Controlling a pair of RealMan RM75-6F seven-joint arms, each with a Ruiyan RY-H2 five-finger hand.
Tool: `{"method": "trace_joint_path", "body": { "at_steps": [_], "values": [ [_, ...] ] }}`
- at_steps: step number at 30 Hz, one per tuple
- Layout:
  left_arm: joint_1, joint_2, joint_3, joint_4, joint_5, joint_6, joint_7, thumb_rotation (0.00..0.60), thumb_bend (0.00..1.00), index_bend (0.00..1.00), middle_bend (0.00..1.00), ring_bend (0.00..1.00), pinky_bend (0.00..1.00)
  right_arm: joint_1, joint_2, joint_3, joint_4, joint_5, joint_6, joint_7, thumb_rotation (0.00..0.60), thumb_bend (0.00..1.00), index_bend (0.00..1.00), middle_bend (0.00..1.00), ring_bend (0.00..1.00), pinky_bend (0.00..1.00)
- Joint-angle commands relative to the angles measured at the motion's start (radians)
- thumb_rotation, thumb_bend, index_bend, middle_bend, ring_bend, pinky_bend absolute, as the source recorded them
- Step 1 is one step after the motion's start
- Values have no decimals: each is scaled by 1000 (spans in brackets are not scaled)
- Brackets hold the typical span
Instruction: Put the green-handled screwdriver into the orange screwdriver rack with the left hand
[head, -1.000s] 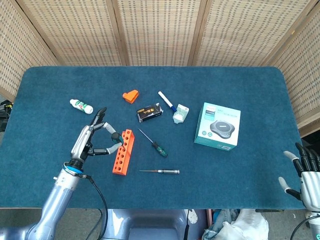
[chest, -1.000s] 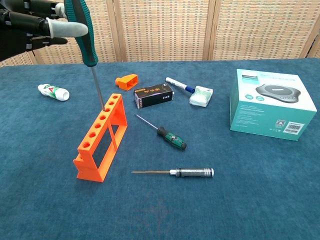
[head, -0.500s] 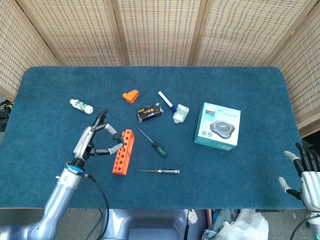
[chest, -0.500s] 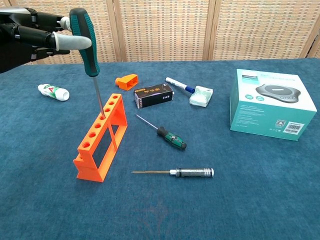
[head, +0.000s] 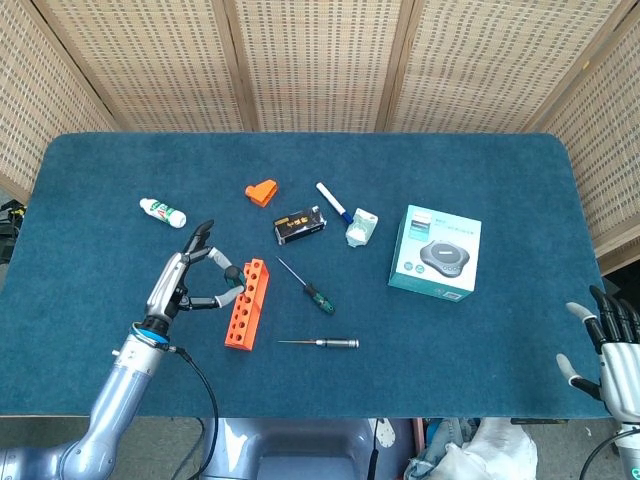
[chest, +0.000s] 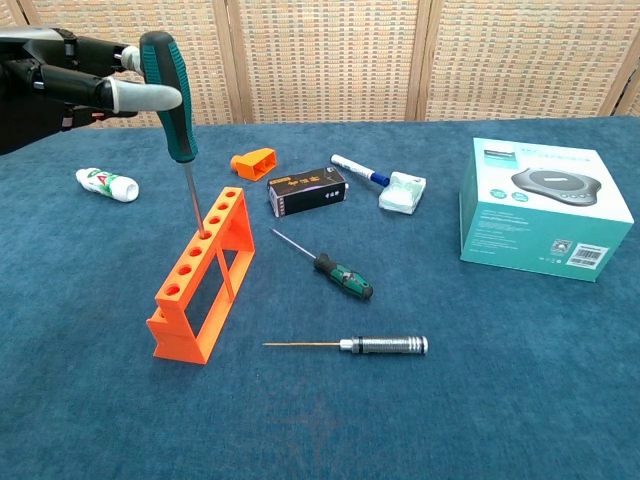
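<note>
Since a second ago the green-handled screwdriver (chest: 168, 95) has sunk lower; its shaft tip now sits in the middle hole of the orange screwdriver rack (chest: 200, 275). Left hand (head: 190, 278), just left of the rack, pinches the handle top between thumb and fingertip, other fingers loose. Judged: insertion begun, not finished. Shaft largely exposed; lowering and release remain. Right hand (head: 612, 345), far right of the rack at the table edge, fingers spread, holding nothing. A second, smaller screwdriver (chest: 330, 265) lies right of the rack.
</note>
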Motion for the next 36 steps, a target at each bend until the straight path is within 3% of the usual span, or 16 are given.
{"method": "trace_joint_path", "body": {
  "at_steps": [1,23,36],
  "values": [
    [-2,-9,9,15,-4,-7,-1,600,272,628,0,0,0,-1,1,0,-1,0,1,1,600,258,174,0,0,0],
    [-1,-63,77,95,17,-10,45,600,271,628,0,0,0,-2,1,1,1,1,5,5,600,258,174,0,0,0],
    [-14,-62,77,99,-27,-22,99,600,273,628,0,0,0,-2,1,1,0,-1,6,4,600,258,174,0,0,0]
  ]
}}
